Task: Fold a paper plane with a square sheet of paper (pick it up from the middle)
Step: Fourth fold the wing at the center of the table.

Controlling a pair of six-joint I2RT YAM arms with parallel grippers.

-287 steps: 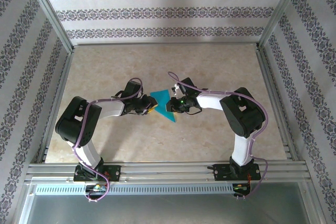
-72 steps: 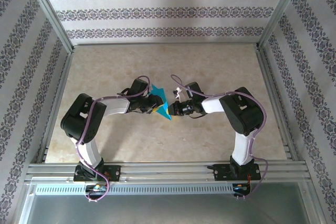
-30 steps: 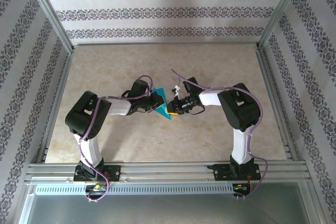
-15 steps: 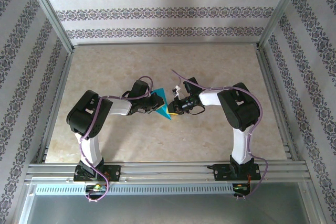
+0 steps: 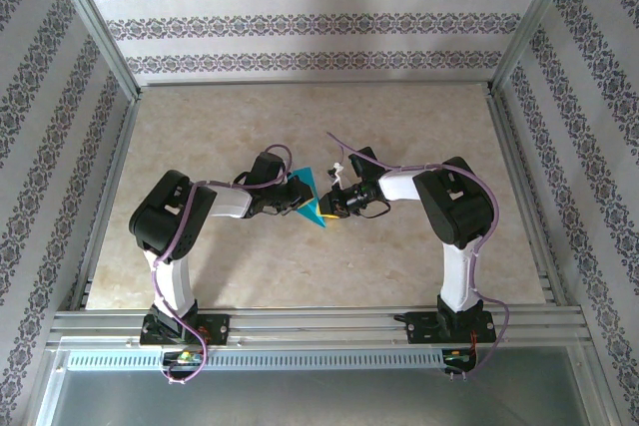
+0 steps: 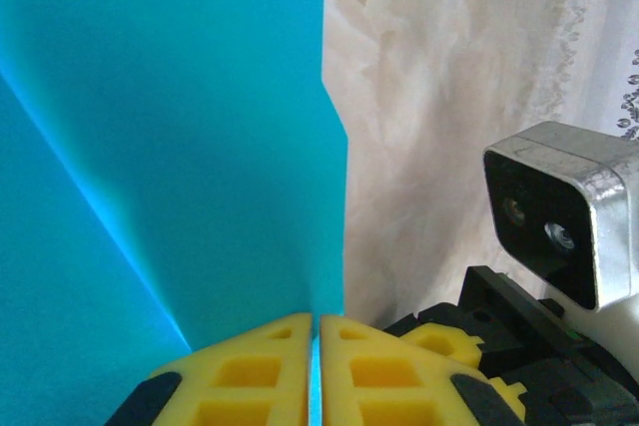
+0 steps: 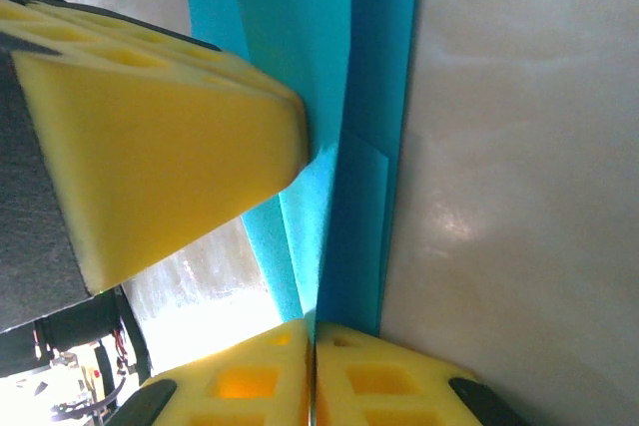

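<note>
Left gripper (image 6: 318,334) at 9 o'clock, right gripper (image 7: 315,334) at 3, the left shut and the right slightly open on the creased teal paper (image 6: 200,97)

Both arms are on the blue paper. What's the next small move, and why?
Probably open the left gripper and slide the right gripper along the fold to sharpen the crease. The left gripper is shut and the right slightly open on the folded paper, close together on the same edge. In the right wrist view the stacked layers look not yet pressed flat, so letting go with one and sliding the other seems the sensible step.
</note>
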